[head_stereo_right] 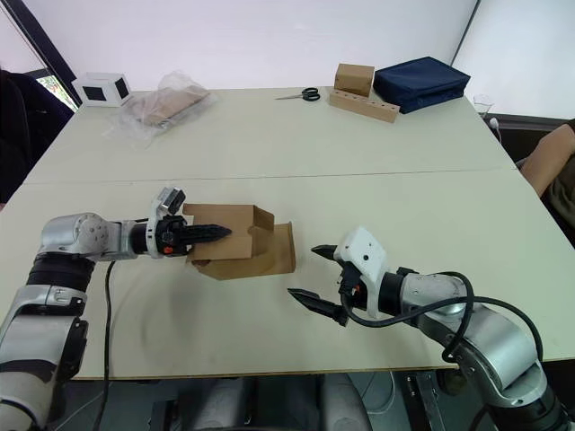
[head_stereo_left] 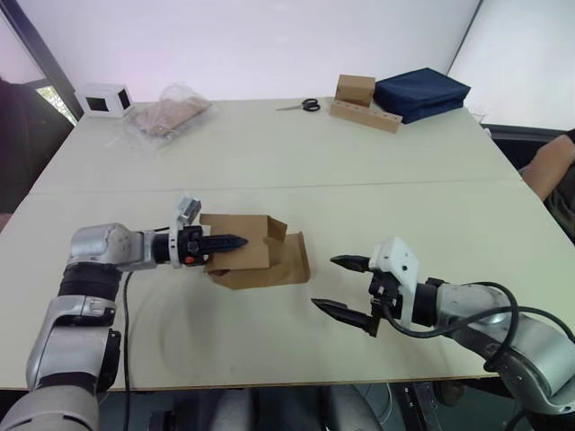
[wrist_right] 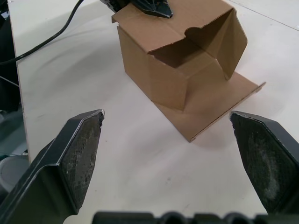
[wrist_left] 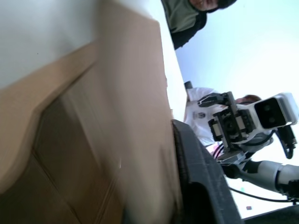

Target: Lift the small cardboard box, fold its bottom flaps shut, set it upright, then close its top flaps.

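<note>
- No print, no label, nothing to read on the small cardboard box (head_stereo_left: pixel 252 251); it was plain brown card all over.
- The box lay on its side on the near half of the table (head_stereo_left: pixel 269 162), its open end turned toward the right gripper (head_stereo_left: pixel 345 286).
- One long flap lay flat on the tabletop on that open side, and shorter flaps stood out loose around the mouth.
- The left gripper (head_stereo_left: pixel 232 241) was clamped on the box wall from the robot's left, one black finger lying across the outside of the top panel; the other finger could not be made out.
- The right gripper sat near the box's open end but clear of it, its two fingers (wrist_right: pixel 79 154) spread wide apart with bare table between them and the flat flap.
- Open tabletop ran in front of the box down to the near edge, and more lay behind it up to the seam across the middle of the table.
- The far edge was busier: a white box with a dark window (head_stereo_left: pixel 104 99) at the left corner, and a clear bag (head_stereo_left: pixel 168 114) just beside it.
- Further along came scissors (head_stereo_left: pixel 302 106), a brown box on a long cardboard strip (head_stereo_left: pixel 362 101), and a dark blue bag (head_stereo_left: pixel 420 92).
- A person's arm (head_stereo_left: pixel 548 166) showed past the table's right edge.
</note>
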Action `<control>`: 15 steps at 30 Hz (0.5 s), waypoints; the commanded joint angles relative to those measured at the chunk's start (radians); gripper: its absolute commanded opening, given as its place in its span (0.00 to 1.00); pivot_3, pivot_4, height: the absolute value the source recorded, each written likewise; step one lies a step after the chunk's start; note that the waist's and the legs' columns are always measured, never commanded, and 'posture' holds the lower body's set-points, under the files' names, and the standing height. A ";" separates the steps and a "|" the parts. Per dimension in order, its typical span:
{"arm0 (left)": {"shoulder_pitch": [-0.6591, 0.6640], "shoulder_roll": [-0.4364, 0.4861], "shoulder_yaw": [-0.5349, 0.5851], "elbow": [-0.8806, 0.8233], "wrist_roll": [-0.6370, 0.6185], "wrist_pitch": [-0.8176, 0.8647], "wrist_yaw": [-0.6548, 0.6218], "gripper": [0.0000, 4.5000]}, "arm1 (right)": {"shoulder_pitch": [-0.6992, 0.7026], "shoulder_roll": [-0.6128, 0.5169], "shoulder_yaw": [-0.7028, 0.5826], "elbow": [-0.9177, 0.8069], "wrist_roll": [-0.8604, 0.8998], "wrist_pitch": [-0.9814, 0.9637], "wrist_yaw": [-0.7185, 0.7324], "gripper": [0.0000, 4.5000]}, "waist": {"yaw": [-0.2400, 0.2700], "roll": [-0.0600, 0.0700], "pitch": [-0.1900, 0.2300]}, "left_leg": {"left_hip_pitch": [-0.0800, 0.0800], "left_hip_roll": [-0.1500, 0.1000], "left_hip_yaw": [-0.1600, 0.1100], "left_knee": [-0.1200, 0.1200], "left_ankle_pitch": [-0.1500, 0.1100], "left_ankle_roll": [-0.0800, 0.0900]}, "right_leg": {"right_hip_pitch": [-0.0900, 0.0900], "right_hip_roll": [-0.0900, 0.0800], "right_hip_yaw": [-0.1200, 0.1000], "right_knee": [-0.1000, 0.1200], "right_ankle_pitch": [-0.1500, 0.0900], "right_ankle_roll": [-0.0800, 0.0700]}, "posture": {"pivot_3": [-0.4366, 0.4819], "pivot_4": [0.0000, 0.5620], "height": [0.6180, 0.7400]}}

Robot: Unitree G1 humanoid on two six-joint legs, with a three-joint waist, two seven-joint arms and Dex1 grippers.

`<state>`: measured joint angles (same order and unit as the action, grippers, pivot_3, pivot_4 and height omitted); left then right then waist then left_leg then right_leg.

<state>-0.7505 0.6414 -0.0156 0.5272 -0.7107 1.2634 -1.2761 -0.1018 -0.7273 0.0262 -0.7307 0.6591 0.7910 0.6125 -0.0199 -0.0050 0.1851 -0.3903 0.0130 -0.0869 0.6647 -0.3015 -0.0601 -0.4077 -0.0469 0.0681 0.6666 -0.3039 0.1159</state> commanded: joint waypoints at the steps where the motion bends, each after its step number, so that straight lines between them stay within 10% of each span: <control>1: 0.008 0.012 0.016 -0.055 -0.008 -0.004 -0.006 0.01 | -0.011 0.018 -0.023 -0.002 0.011 -0.020 0.000 1.00 | 0.000 0.000 0.000 | 0.000 0.000 0.000 0.000 0.000 0.000 | 0.000 0.000 0.000 0.000 0.000 0.000 | 0.48 0.27 1.00; 15: -0.133 -0.012 0.171 -0.249 -0.010 -0.381 0.014 0.01 | -0.412 0.403 -0.335 0.288 0.409 -0.040 -0.349 1.00 | 0.000 0.000 0.000 | 0.000 0.000 0.000 0.000 0.002 -0.004 | -0.001 0.000 0.000 0.000 0.000 0.000 | 0.48 0.27 1.00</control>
<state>-0.8377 0.6204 0.1326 0.3288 -0.7078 0.9264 -1.2403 -0.4545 -0.3499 -0.2664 -0.4514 0.9770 0.7844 0.3220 -0.0203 -0.0050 0.1851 -0.3907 0.0132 -0.0869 0.6646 -0.2991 -0.0645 -0.4086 -0.0475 0.0681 0.6673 -0.3037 0.1159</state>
